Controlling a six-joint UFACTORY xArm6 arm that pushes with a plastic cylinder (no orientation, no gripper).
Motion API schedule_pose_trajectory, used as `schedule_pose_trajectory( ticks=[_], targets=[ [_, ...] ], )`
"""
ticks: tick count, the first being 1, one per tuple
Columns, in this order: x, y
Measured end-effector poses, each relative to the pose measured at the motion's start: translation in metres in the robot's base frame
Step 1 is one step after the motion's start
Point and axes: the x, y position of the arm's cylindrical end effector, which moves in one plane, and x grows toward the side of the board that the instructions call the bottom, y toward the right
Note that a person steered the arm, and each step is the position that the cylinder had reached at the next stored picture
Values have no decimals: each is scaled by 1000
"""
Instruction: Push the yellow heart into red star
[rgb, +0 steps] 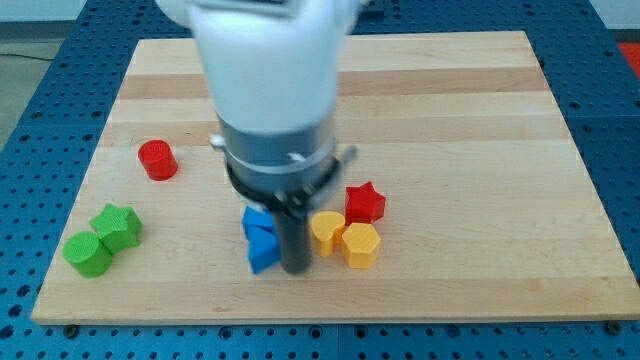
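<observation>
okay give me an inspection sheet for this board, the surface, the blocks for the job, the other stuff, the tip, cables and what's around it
Surface: wooden board, pale, lying flat.
Job's things: yellow heart sits just below-left of the red star, very close; contact cannot be told.
Clutter: yellow hexagonal block against the heart; two blue blocks left of the rod; red cylinder; two green blocks at the view's left.
Grippers: none; my tip rests between the blue blocks and the yellow heart.
Cables: a thin dark one at the view's upper left edge, off the blue table.
Surroundings: blue perforated table around the board.
</observation>
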Motion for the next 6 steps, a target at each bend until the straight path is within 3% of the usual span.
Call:
schedule_pose_trajectory(
  ticks=[1, 2, 3, 4, 5, 6],
  targets=[
    [-20, -12],
    [-2, -15],
    [11, 46],
    [-26, 68],
    [-15, 46],
    [18, 67]
  ],
)
